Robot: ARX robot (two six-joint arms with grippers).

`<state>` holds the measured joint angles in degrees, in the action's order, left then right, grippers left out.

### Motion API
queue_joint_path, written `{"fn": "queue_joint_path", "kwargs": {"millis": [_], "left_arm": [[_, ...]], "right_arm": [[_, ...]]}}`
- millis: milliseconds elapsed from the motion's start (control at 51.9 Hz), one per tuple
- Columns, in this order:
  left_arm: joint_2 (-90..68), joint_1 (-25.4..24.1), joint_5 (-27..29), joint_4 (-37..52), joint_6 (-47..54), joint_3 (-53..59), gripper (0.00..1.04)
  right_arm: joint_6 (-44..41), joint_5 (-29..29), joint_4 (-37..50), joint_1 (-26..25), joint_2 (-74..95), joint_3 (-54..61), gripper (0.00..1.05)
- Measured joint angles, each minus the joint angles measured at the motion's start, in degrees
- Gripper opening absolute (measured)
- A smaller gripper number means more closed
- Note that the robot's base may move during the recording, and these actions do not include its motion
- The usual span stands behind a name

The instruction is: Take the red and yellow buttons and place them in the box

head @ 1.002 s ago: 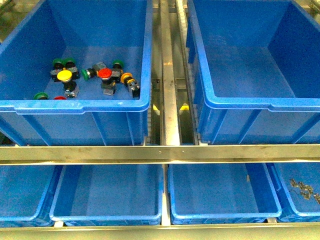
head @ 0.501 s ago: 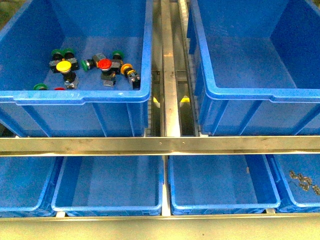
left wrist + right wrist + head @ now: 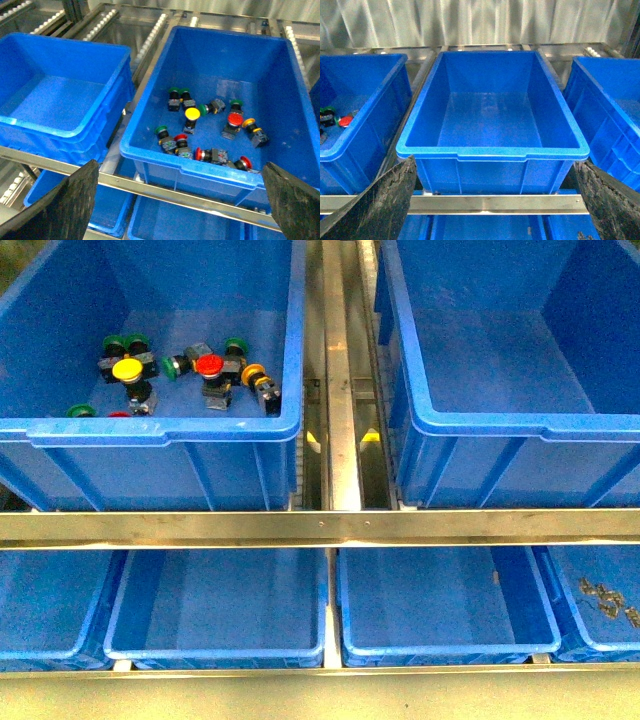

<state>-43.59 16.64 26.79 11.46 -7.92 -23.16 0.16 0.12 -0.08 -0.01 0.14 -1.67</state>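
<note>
On the upper shelf in the front view, two big blue crates stand with a steel roller track [image 3: 338,390] between them. The switch crate [image 3: 160,430] at 10 o'clock holds every switch, and the bare crate [image 3: 520,425] at 2 o'clock has nothing on its floor.

The red and yellow buttons [image 3: 209,364] lie loose on the floor of the switch crate, mixed with green-capped switches [image 3: 172,367]. One yellow cap [image 3: 127,368] faces up. A red cap sits at its 3 o'clock, and an amber-yellow button [image 3: 252,373] lies on its side further toward 3 o'clock, near the crate wall. At 6 o'clock of the yellow cap, a half-hidden red cap [image 3: 119,415] just shows above the near rim. The left wrist view shows three red-capped switches along that near wall.

In the same view the box [image 3: 60,131] shows its doubled rims. It stands just beside the switch crate with a roller track between them, and its floor is bare.

Below the steel cross rail [image 3: 320,527], a row of lower crates [image 3: 215,650] runs across. The one at 4 o'clock holds a few small metal parts [image 3: 605,598].

The left tool [image 3: 180,164] hangs over the near edge of the switch crate. Its black fingers [image 3: 65,205] are spread wide and grip nothing. The right tool [image 3: 494,162] faces the bare crate, its jaws equally wide apart and holding nothing.
</note>
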Motion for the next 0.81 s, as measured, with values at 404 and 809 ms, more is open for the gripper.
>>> {"fn": "queue_joint_path", "kwargs": {"millis": [404, 809], "left_arm": [[-20.6, 4.1, -0.3, 11.8, 2.5, -7.9, 0.97], [-37.5, 2.8, -3.3, 16.3, 5.3, -16.6, 0.97]], "right_arm": [[0.0, 0.0, 0.0, 0.0, 0.0, 0.0, 0.97], [0.0, 0.0, 0.0, 0.0, 0.0, 0.0, 0.97]]}}
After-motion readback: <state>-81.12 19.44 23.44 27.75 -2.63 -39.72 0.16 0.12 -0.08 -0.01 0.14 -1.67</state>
